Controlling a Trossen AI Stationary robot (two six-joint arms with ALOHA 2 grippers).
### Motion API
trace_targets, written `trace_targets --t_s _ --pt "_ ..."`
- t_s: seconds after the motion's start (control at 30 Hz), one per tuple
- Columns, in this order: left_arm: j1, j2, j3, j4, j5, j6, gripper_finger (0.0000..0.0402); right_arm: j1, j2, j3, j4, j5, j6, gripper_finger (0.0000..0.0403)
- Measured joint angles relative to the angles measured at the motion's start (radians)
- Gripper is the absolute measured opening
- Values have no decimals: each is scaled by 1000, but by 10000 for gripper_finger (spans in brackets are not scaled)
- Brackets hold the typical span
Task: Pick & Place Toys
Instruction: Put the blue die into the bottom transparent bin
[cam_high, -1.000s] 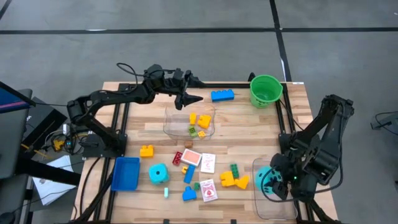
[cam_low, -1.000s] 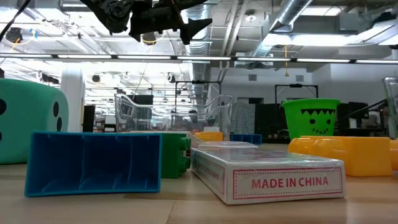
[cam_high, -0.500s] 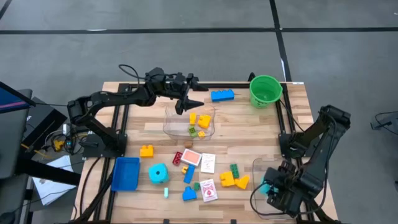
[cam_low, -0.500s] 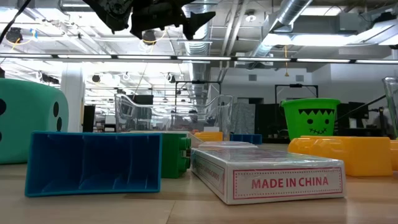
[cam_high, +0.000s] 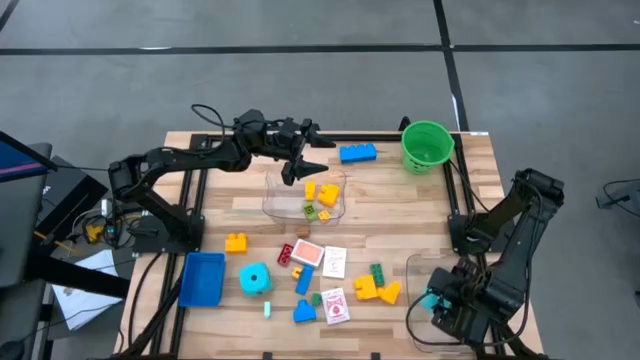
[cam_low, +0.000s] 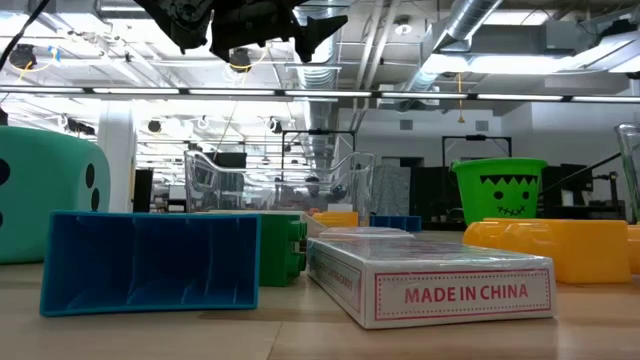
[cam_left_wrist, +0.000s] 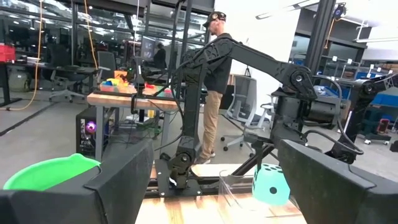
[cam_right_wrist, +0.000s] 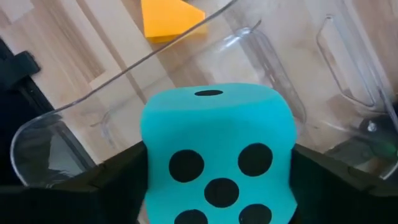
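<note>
A teal black-dotted die (cam_right_wrist: 217, 143) sits between the fingers of my right gripper (cam_high: 434, 303), at the clear tub (cam_high: 452, 335) at the table's near right corner. My left gripper (cam_high: 302, 166) hangs open and empty over the far rim of a second clear tub (cam_high: 275, 200), which holds yellow and green bricks (cam_high: 320, 193). Another teal die (cam_high: 255, 278), a blue brick (cam_high: 357, 153), a yellow brick (cam_high: 235, 242), picture cards (cam_high: 333, 262) and more bricks (cam_high: 376, 285) lie on the table. My right gripper has the teal die between its two fingers, which lie against two opposite side faces (cam_right_wrist: 152, 155). The fingers come from above, pointing steeply down. The die is upright; its underside is hidden, so whether it rests on the tub floor cannot be told.
A green bucket (cam_high: 427, 145) stands at the far right corner. A blue tray (cam_high: 202, 278) lies at the near left. A card box (cam_low: 430, 275) and a blue brick (cam_low: 150, 262) lie at the near edge. A person stands beyond the table (cam_left_wrist: 214, 68).
My right gripper has gone down and toward the table's near edge, tipping to point more steeply down, and has carried the teal die lower at the near right tub.
</note>
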Motion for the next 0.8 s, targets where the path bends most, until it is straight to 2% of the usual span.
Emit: trace_targets --t_s 0.07,0.13,0.33,0.8 --pt "0 0 0 0 0 0 337 6 -4 0 -8 0 21 369" --pt "0 0 0 0 0 0 337 10 -6 0 -10 -2 25 386" --pt "0 0 0 -1 0 0 337 10 -12 0 -11 -29 29 365" --pt "0 0 0 -16 1 25 337 16 -21 0 -29 -27 17 369"
